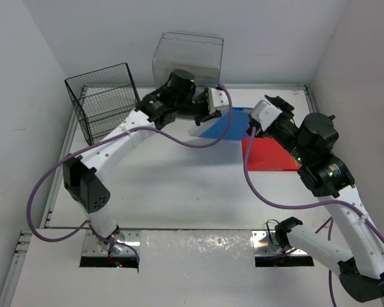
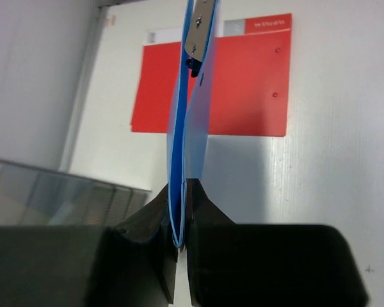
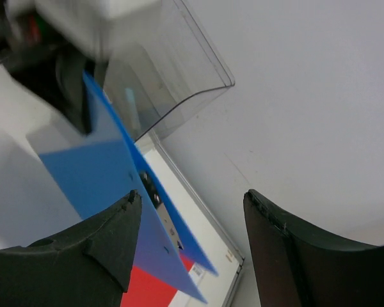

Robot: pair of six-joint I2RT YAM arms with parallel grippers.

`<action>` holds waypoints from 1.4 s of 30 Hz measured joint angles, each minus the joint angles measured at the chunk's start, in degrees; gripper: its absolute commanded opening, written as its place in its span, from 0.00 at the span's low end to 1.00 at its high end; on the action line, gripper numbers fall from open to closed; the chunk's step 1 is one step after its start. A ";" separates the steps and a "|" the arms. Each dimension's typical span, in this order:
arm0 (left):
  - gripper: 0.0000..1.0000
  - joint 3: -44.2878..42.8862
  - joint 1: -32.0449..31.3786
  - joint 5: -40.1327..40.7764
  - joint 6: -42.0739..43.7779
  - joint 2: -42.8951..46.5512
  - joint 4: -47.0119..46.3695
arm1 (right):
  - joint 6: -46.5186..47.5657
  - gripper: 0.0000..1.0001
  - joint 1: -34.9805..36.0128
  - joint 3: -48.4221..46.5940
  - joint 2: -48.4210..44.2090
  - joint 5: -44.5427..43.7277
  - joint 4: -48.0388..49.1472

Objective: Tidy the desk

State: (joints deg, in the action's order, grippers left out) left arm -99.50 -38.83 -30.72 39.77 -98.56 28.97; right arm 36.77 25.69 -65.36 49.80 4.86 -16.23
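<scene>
The white desk point(image 1: 179, 185) fills the top view. My left gripper point(image 1: 203, 117) reaches to the back centre and is shut on the edge of a blue folder point(image 1: 214, 128), held tilted above the desk. In the left wrist view the jaws point(image 2: 181, 214) pinch the blue folder point(image 2: 185, 128) edge-on. A red folder point(image 1: 269, 153) lies flat on the desk at the right and also shows in the left wrist view point(image 2: 243, 89). My right gripper point(image 1: 256, 118) is open and empty beside the blue folder's right end; in its own view point(image 3: 192, 211) the blue folder point(image 3: 102, 173) hangs to its left.
A black wire rack point(image 1: 102, 109) stands at the back left. A clear plastic box point(image 1: 189, 57) stands at the back centre, just behind the left gripper, and shows in the right wrist view point(image 3: 160, 77). Walls close in on three sides.
</scene>
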 measured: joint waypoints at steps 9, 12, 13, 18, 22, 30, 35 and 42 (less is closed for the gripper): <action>0.00 -12.59 21.57 -5.57 -1.29 7.78 7.19 | -4.37 0.63 0.00 3.45 -3.28 -2.67 5.40; 0.00 -15.02 33.18 -8.28 -1.27 9.68 7.30 | -5.55 0.63 0.00 3.63 -3.15 -1.77 6.84; 0.00 -15.28 36.06 -9.20 -1.31 10.34 7.37 | -5.81 0.63 0.00 3.65 -2.95 -1.55 7.17; 0.00 -15.58 49.53 -21.46 -7.61 13.31 4.07 | -6.84 0.63 0.02 4.39 -0.90 -0.20 8.59; 0.00 -15.10 63.58 -33.86 -28.70 12.37 -18.08 | -7.15 0.64 0.00 5.81 1.33 0.81 9.16; 0.00 -27.89 70.86 -39.19 -43.60 -3.78 -34.47 | -6.73 0.64 0.00 6.56 5.95 1.51 10.08; 0.00 -27.52 70.69 -39.43 -43.56 -6.86 -32.09 | -6.29 0.64 0.00 6.54 8.59 1.25 10.14; 0.00 -29.40 71.04 -37.75 -36.87 -7.54 -24.44 | -5.68 0.64 0.00 6.56 10.49 1.11 10.21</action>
State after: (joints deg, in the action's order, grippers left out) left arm -128.90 32.21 -68.47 2.90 -106.10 4.54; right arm 31.09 25.69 -58.81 60.29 5.98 -6.02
